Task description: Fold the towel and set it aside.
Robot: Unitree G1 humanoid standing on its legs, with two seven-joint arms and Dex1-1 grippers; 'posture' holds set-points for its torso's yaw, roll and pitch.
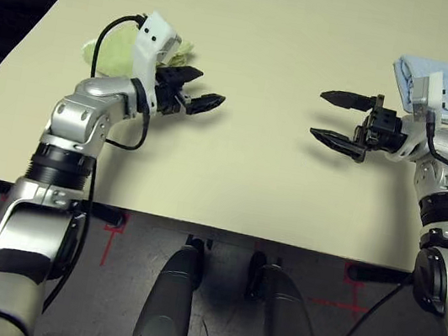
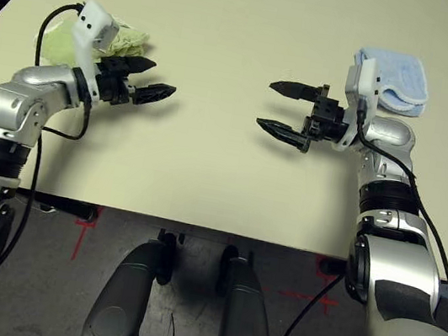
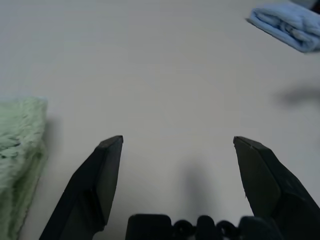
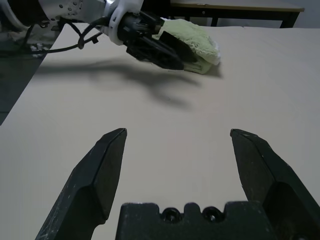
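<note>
1. Light green terry cloth, the towel [image 1: 123,48], lies bunched at about ten o'clock on the beige table [image 1: 271,31]; the left arm's white wrist housing hides much of it from the head camera, so its stitching, embroidery and tag cannot be made out.
2. A folded light blue cloth [image 2: 396,74] sits at about two o'clock, partly covered by the right arm's wrist housing.
3. The right wrist view shows what the head views hide: the towel's thick folded edge, lying just behind the left gripper's black fingers. The left wrist view cuts the towel off at its edge.
4. The left gripper [image 1: 199,96] has its jaws spread wide, holding nothing, just beside the towel and pointing toward table centre.
5. The right gripper [image 1: 343,119] also gapes wide and empty, pointing at nine o'clock above bare table.
</note>
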